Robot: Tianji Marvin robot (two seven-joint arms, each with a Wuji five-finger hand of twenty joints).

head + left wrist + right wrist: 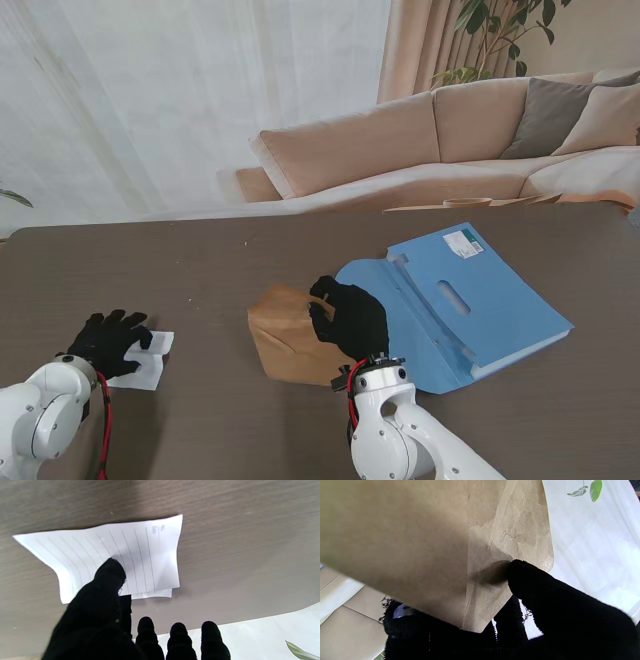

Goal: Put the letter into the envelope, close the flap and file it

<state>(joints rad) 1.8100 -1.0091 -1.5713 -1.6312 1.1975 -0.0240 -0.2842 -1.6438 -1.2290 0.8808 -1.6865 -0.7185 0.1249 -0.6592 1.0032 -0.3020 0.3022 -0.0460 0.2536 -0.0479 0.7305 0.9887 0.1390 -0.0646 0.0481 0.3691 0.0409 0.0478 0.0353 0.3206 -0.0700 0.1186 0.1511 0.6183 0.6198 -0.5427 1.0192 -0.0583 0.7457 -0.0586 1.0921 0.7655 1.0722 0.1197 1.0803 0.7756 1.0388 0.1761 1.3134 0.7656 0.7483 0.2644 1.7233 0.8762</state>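
The right hand [350, 318], in a black glove, is clamped on the brown paper envelope [285, 335] near the middle of the table [200, 260]. In the right wrist view its thumb [545, 585] presses on the creased flap [520, 530], while the other fingers [420, 632] sit behind the envelope's body, so the paper is pinched between them. From the stand view the envelope lies just to the left of an open blue file folder [470, 300], with the hand covering the envelope's right edge where it meets the folder. The folder lies spread flat, with a small white label [463, 242] near its far corner.

The left hand [108, 340] rests at the near left of the table with its fingers apart, holding nothing. It lies partly over the letter [150, 362], a folded white sheet. In the left wrist view the letter [112, 555] shows faint ruled lines and lies flat on the wood, one layer peeking out past the other along one edge. The thumb [107, 580] overlaps it in that view; whether it actually touches the paper I cannot tell. The other fingertips [178, 632] stand clear of the sheet.

The letter and the envelope lie well apart, with bare table between them. Beyond the far edge of the table stands a beige sofa [420, 140] before a pale curtain [150, 90]
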